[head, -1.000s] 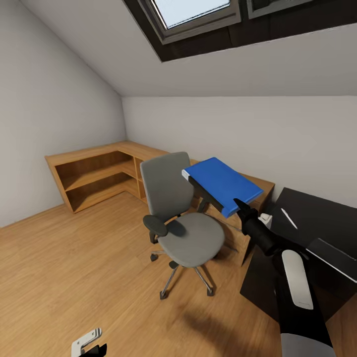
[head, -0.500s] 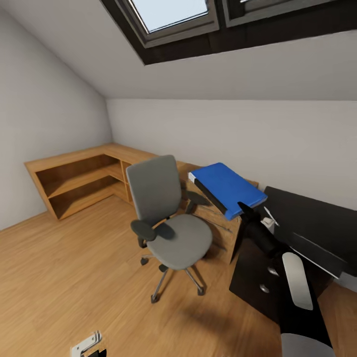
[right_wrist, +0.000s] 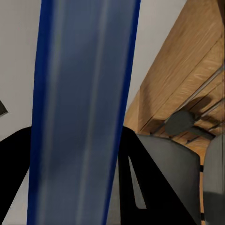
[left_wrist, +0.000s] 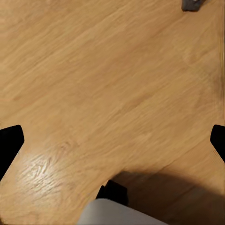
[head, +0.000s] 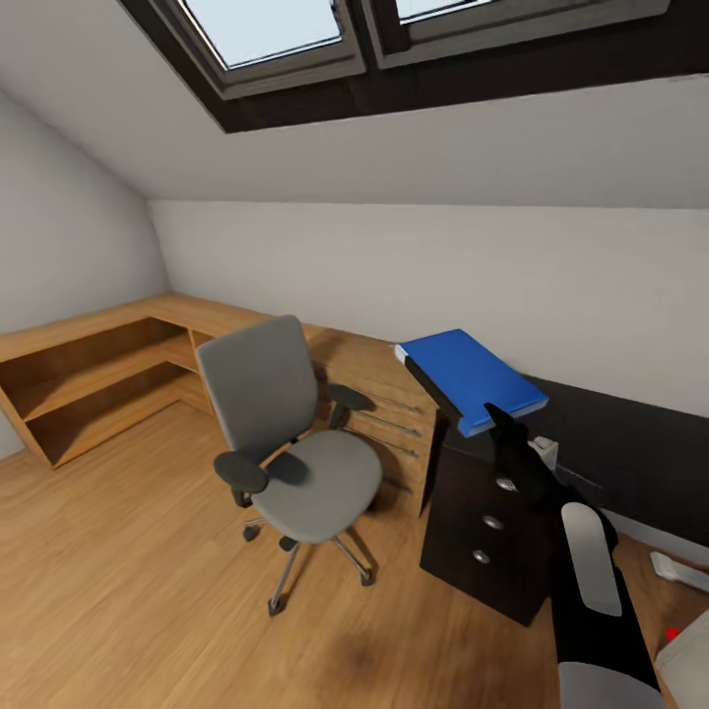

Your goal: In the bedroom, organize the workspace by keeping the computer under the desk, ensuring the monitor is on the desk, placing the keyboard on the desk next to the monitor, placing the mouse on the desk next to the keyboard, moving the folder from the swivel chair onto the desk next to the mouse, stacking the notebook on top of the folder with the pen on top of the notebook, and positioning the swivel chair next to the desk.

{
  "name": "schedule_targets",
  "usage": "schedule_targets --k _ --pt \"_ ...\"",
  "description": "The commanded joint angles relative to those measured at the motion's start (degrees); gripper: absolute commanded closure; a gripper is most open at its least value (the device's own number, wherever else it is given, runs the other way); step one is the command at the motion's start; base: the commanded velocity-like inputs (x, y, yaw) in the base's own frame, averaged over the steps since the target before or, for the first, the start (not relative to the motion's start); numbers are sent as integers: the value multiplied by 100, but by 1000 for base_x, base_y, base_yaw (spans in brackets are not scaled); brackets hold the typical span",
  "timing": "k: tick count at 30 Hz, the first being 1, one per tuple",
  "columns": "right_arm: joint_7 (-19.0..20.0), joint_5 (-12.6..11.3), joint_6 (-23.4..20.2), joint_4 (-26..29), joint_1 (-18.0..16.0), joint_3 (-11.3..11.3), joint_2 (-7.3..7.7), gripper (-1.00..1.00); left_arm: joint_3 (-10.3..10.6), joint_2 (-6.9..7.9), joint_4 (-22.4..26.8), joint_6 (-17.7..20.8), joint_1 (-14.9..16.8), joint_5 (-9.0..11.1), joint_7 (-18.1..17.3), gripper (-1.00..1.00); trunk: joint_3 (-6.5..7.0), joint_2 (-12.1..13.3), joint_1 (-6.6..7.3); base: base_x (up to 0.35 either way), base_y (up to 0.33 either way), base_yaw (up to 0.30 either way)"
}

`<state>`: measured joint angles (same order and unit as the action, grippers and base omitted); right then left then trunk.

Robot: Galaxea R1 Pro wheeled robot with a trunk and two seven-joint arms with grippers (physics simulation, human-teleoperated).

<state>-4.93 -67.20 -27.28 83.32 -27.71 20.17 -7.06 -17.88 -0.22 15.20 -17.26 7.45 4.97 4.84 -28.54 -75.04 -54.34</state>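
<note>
Right now my right gripper (head: pixel 489 414) is pinching the folder (head: pixel 471 378) by its near edge, holding it tilted in the air above the desk (head: pixel 630 443).

From the head view, the blue folder hangs over the desk's dark drawer unit (head: pixel 484 527), and the swivel chair (head: pixel 290 443) stands apart on the wooden floor (head: pixel 128 581), beside the light-wood shelving (head: pixel 89 379). Along my right wrist, the folder (right_wrist: pixel 82 112) shows edge-on, a blue band between my dark fingers (right_wrist: pixel 14 183), with the chair's armrest (right_wrist: pixel 180 123) beyond. My left wrist looks down at bare floor (left_wrist: pixel 108 89); the fingertips (left_wrist: pixel 9 145) sit at opposite edges, spread wide apart.
</note>
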Motion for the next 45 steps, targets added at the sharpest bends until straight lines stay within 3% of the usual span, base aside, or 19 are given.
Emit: schedule_targets --k 1,6,14,20,27,45 --pt "-51 -60 -18 3 -7 13 -6 100 30 5 -145 -235 2 48 18 -100 13 38 23 0 0 -300" --pt "-103 -57 217 -191 -7 72 9 100 36 12 -518 -626 2 40 9 -100 103 239 133 0 0 -300" --pt "-161 -57 488 -507 -7 212 12 100 38 9 -646 -664 4 39 9 -100 246 560 308 0 0 -300" --pt "-513 -77 752 -620 -7 238 4 100 39 -8 -652 -665 2 39 12 -100 354 800 440 0 0 -300" --pt "-629 -87 826 -648 -5 241 10 100 39 -23 -658 -665 2 39 9 -100 480 1081 594 0 0 -300" --pt "-675 -99 829 -651 -7 293 3 100 39 3 -668 -659 3 46 2 -100 480 1081 594 0 0 -300"
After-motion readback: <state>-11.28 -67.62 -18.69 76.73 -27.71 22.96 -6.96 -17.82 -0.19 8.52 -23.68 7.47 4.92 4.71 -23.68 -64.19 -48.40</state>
